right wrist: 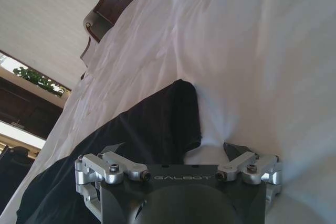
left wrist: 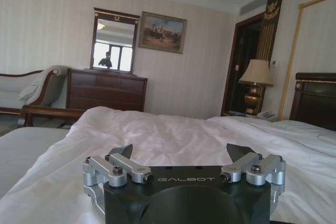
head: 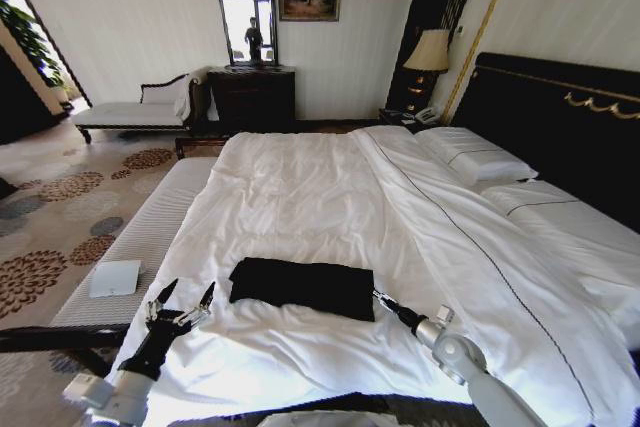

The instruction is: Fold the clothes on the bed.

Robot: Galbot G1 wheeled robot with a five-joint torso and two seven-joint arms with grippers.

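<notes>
Black soft-fabric T-shirt (head: 302, 287) lies folded in a compact rectangle on the white-sheeted bed (head: 300, 187), near its foot.
Left gripper (head: 183, 308) hovers beside it, jaws wide and empty; right gripper (right wrist: 176, 153), also spread and empty, sits at the shirt's edge and could snag the white duvet (right wrist: 252, 66) beneath.

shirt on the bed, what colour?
Black, plain on the folded side showing; the T-shirt lies on the white duvet. Head view shows it best.

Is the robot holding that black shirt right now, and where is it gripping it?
No. Both grippers are open: the left gripper hangs beside the folded black T-shirt, the right gripper at its edge.
</notes>
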